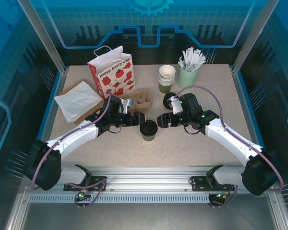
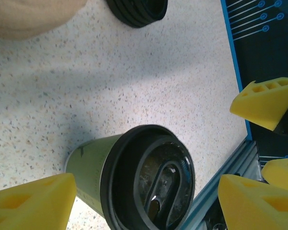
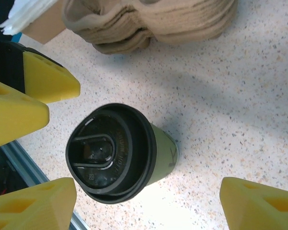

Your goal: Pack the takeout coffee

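The takeout coffee [image 1: 148, 129], a dark olive-green cup with a black lid, stands upright on the table's near middle. My left gripper [image 1: 139, 119] hovers just to its upper left, open. My right gripper [image 1: 160, 120] hovers just to its upper right, also open. In the left wrist view the takeout coffee [image 2: 134, 182] sits below, between the yellow pads of the left gripper [image 2: 146, 196], which do not touch it. In the right wrist view the lid [image 3: 110, 153] lies between the spread pads of the right gripper [image 3: 146, 203], nearer the left pad.
A strawberry-print paper bag [image 1: 111, 72] stands at the back left, beside a flat brown and white bag [image 1: 77, 100]. A pulp cup carrier [image 1: 141, 98] lies behind the coffee. Nested lidless cups [image 1: 167, 79], a pale green cup of white sticks [image 1: 188, 72] and stacked black lids [image 1: 170, 100] sit behind the right gripper.
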Robot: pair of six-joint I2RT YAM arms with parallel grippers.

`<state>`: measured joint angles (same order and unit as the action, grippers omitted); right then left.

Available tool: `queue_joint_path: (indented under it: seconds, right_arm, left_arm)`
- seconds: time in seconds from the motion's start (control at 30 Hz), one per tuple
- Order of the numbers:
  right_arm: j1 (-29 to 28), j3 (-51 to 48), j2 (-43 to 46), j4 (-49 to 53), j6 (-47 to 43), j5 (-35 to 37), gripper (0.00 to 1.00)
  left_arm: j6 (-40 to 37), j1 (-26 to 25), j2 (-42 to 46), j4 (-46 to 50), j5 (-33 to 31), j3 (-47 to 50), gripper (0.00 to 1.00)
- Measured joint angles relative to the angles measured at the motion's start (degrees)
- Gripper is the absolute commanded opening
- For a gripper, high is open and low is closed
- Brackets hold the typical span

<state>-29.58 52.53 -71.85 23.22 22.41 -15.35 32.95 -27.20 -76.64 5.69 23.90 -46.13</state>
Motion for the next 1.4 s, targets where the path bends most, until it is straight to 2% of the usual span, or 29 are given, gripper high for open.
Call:
queue_joint_path:
  seconds: [0.1,0.4,0.7,1.1,1.4]
  right_arm:
    - [0.0,-0.8,0.0,0.1,0.0,0.0,0.79]
    - [0.0,-2.6,0.0,-0.1,0.0,0.0,0.78]
    - [0.0,-3.5,0.0,0.4,0.0,0.4,0.78]
    - [0.5,-3.5,2.5,3.0,-0.9,1.9,0.78]
    - [8.3,-3.1,7.3,6.8,-2.0,1.9,0.78]
  left_arm:
    - [0.1,0.0,-1.0,0.1,1.1,1.0,0.79]
    - [0.4,0.0,-4.6,-0.7,4.1,1.3,0.66]
    - [1.8,-0.5,-6.4,-3.1,5.4,1.4,0.61]
    - [4.9,-6.3,-10.3,-8.6,5.6,0.9,0.59]
    - [7.7,-12.9,-17.2,-11.2,5.3,-5.1,0.61]
